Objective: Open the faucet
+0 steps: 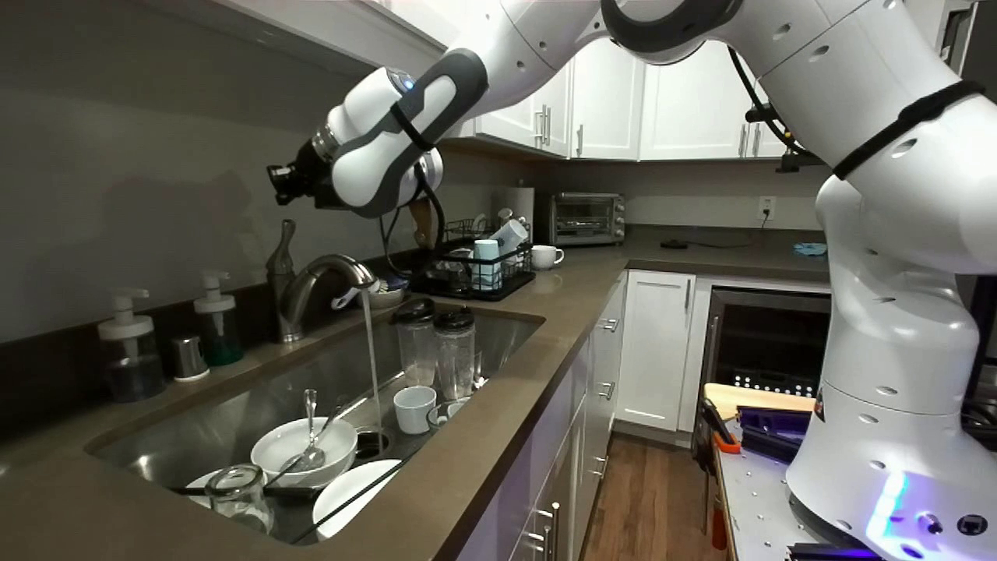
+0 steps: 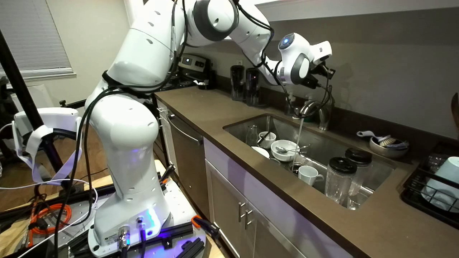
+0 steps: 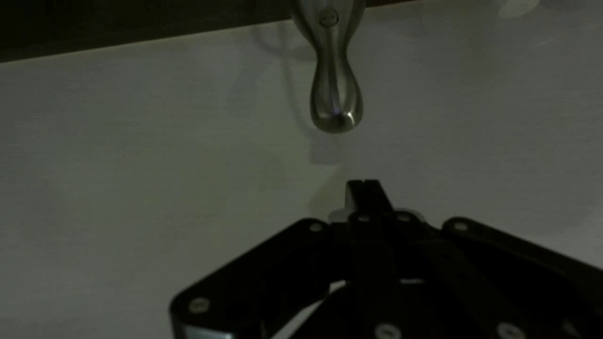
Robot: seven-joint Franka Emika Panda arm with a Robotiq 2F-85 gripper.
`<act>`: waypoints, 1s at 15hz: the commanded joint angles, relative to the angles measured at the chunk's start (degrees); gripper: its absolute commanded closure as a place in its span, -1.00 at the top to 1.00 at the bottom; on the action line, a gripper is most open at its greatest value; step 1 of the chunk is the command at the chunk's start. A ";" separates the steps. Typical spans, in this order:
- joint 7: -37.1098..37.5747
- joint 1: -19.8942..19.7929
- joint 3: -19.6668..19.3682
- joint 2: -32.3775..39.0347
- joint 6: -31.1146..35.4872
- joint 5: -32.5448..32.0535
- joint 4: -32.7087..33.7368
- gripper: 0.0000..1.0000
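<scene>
Faucet (image 1: pixel 306 282): being seen at the back edge of the sink (image 1: pixel 249 397); water (image 1: pixel 370 335) is being let fall from its spout, so the opening is being judged done.
Gripper (image 3: pixel 362 182): being held with its fingertips together, nothing being gripped, clear of the lever handle (image 3: pixel 335 89).
Retreat: likely being called for next, best being made straight away from the lever, so that the flow is not being cut by a nudge.
Cable (image 1: pixel 431 193): being hung near the spout; a snag is being risked, contact not being made out.
White bowl (image 1: pixel 273 448): a spoon (image 1: pixel 311 458) is being held in it.
Small bowl (image 2: pixel 385 151): a brush (image 2: pixel 387 141) is being held.
Black-lidded bottles (image 2: pixel 339 184): being stood in the sink, contents not being made out.
Pump bottle (image 1: pixel 214 305): green liquid (image 1: pixel 224 355) is being held.
</scene>
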 commanded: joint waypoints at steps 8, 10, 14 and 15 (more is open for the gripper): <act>1.55 4.35 -7.42 1.55 -1.08 1.21 1.25 -0.92; 2.26 5.10 -8.49 1.64 -1.38 1.42 1.13 -0.93; 3.46 6.41 -10.42 1.47 -1.91 1.54 0.58 -0.75; 3.45 6.19 -9.92 0.98 -2.21 1.27 0.12 -0.41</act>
